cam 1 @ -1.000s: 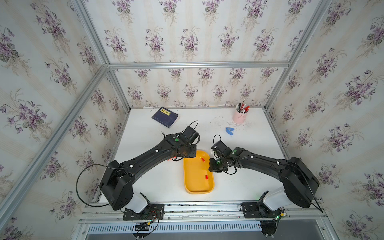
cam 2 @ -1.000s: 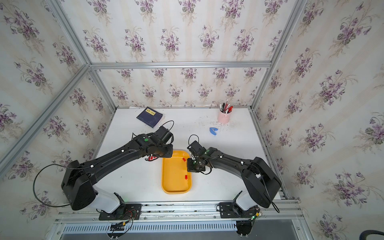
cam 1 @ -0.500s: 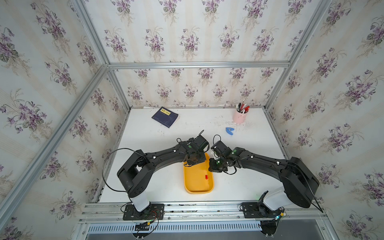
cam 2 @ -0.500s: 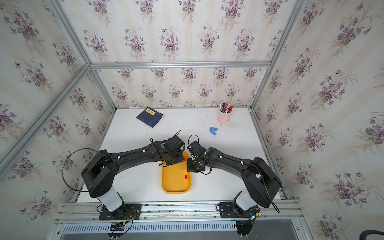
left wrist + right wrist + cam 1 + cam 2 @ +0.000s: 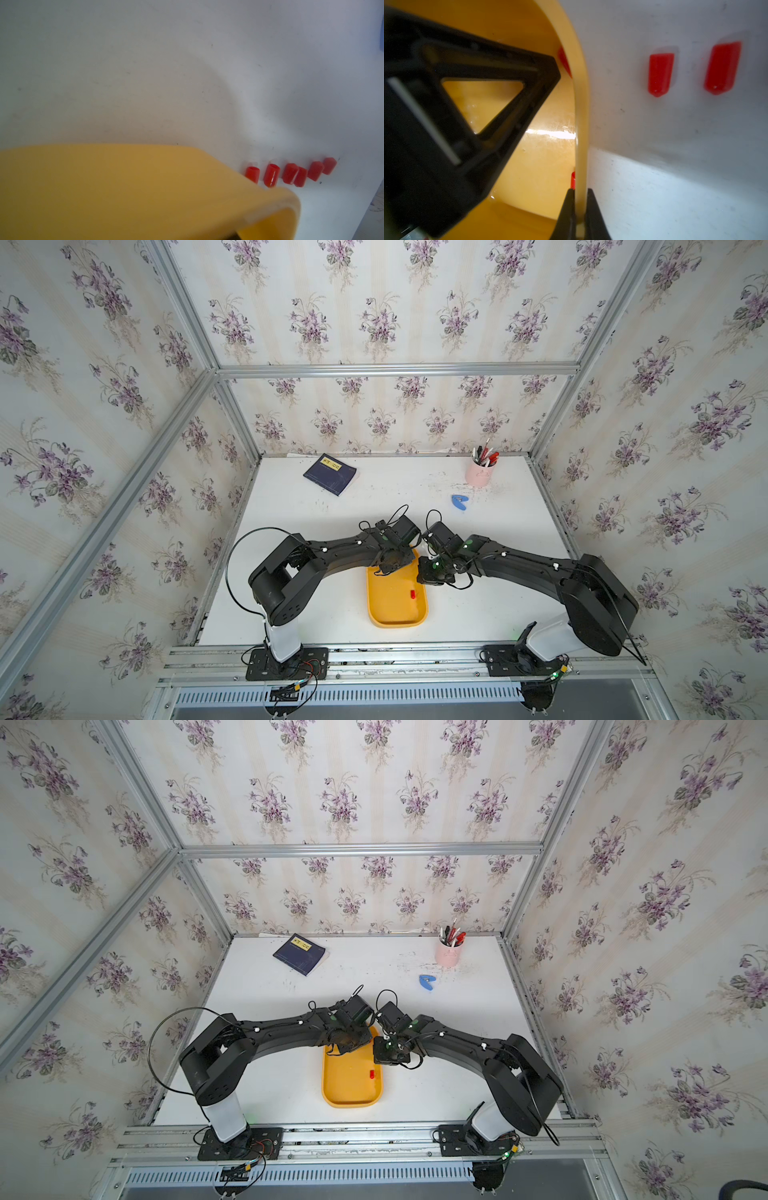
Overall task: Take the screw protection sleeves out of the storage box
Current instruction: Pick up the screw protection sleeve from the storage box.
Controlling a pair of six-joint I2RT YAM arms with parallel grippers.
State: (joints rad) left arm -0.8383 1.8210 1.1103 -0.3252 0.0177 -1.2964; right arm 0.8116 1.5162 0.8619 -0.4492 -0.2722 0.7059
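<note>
The yellow storage box (image 5: 390, 610) lies at the table's front middle. Two red screw protection sleeves lie inside it; in both top views one sits near the right rim. My right gripper (image 5: 579, 193) is shut on the box's right rim (image 5: 581, 124). The right wrist view shows a sleeve (image 5: 572, 179) just inside that rim and another (image 5: 564, 62) farther along. My left gripper (image 5: 392, 564) hangs over the box's far end, one finger (image 5: 488, 83) inside the box; its jaws are hidden. Several sleeves (image 5: 291, 173) lie on the table beside the box.
A navy booklet (image 5: 330, 474) lies at the back left. A pink pen cup (image 5: 480, 472) stands at the back right, with a small blue object (image 5: 459, 502) in front of it. Papered walls with metal frames close in the table's left, right and back sides.
My left arm has swung right, from beside the box's far left corner to over its far end, and now covers a sleeve that showed there. The right arm has not moved.
</note>
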